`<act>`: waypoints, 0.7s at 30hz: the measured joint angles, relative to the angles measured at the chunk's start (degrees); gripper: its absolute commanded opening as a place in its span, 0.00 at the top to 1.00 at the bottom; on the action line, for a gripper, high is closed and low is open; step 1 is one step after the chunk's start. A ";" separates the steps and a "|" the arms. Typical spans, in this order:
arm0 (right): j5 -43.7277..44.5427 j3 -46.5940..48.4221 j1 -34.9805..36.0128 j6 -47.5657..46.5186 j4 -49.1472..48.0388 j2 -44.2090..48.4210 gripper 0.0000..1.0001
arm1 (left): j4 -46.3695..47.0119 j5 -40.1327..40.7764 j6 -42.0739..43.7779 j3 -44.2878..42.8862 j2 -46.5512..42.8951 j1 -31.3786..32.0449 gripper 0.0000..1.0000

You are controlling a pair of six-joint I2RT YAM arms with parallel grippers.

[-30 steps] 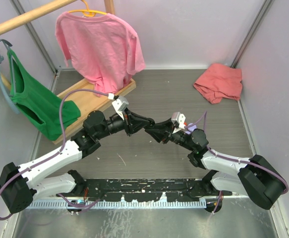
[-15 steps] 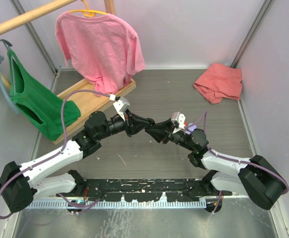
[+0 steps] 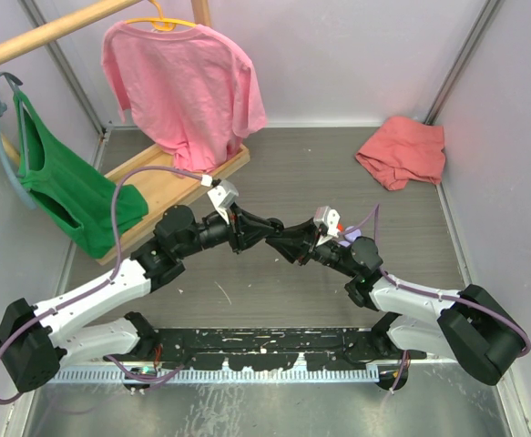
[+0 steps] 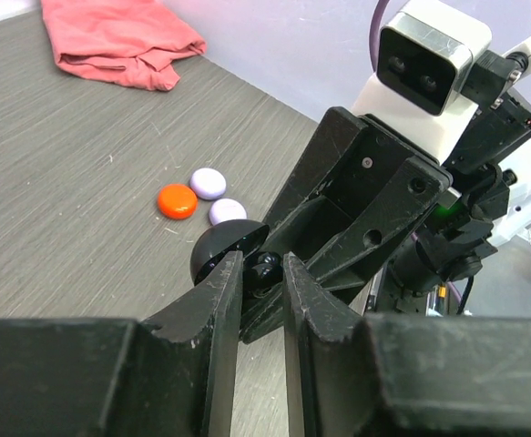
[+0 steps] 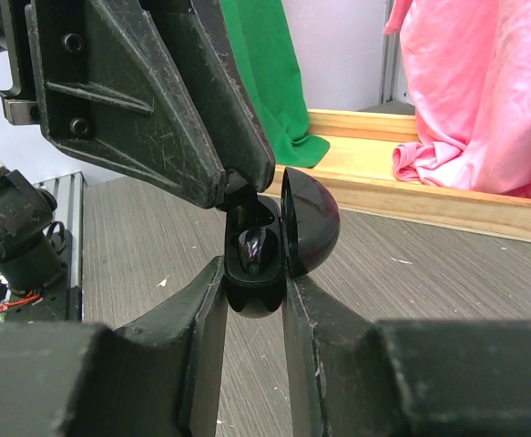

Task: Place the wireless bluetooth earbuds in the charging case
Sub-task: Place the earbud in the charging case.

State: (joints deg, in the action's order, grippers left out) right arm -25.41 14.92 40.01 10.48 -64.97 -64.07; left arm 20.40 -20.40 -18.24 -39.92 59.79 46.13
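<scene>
My right gripper [image 5: 254, 273] is shut on an open black charging case [image 5: 256, 296], held above the table with its domed lid [image 5: 312, 223] swung to the right. One black earbud [image 5: 258, 248] sits in a well of the case. My left gripper [image 4: 263, 273] meets it from the opposite side, opening at the case's mouth. The left fingers [image 5: 169, 109] fill the upper left of the right wrist view. In the top view the left gripper [image 3: 263, 228] and the right gripper [image 3: 286, 240] touch tips at mid-table.
An orange round case [image 4: 177, 201] and two lilac round ones [image 4: 209, 183] lie on the table below the grippers. A red cloth [image 3: 402, 151] is at the back right. A pink shirt [image 3: 188, 82] and a green garment [image 3: 60, 187] hang on a wooden rack [image 3: 178, 182] at the back left.
The left wrist has shifted a touch away from the case. The right arm holds still with the case.
</scene>
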 measured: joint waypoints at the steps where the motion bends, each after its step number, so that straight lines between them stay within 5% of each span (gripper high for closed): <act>1: -0.02 0.00 0.00 0.00 0.02 0.00 0.97 | -0.31 -0.09 0.15 0.00 -0.09 0.02 0.74; 11: -0.02 0.00 0.00 -0.02 0.22 -0.02 0.97 | -2.75 -0.87 1.42 0.00 -0.13 0.28 0.63; 21: 0.20 0.00 0.00 -0.24 0.37 0.09 0.97 | -5.81 0.66 0.81 -0.02 -3.04 0.33 0.27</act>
State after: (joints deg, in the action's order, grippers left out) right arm -25.21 14.92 40.01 10.24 -64.60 -63.99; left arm 14.59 -19.75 -17.43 -39.94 56.75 46.46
